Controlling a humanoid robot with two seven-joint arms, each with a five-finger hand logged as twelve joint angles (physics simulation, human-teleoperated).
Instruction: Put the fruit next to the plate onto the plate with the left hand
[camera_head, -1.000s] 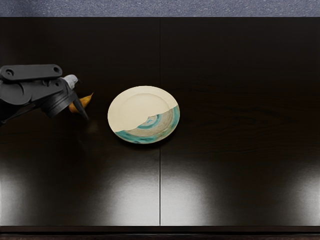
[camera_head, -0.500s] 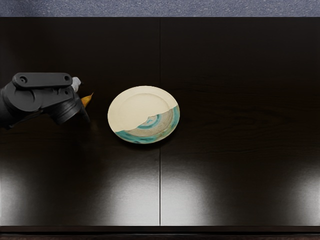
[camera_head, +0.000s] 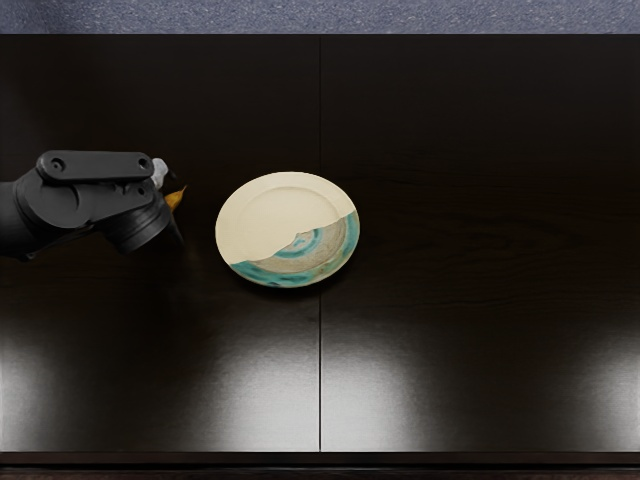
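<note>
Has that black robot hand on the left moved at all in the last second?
Yes. The left robot hand has slid rightward, closer to the unmoved plate, and now covers all but a tip of the orange fruit.

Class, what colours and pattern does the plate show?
Cream plate with a teal-and-grey swirl across its lower right; head view.

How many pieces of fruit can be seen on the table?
1. The fruit lies left of the plate, mostly covered by the left hand; more could be hidden under it.
</note>
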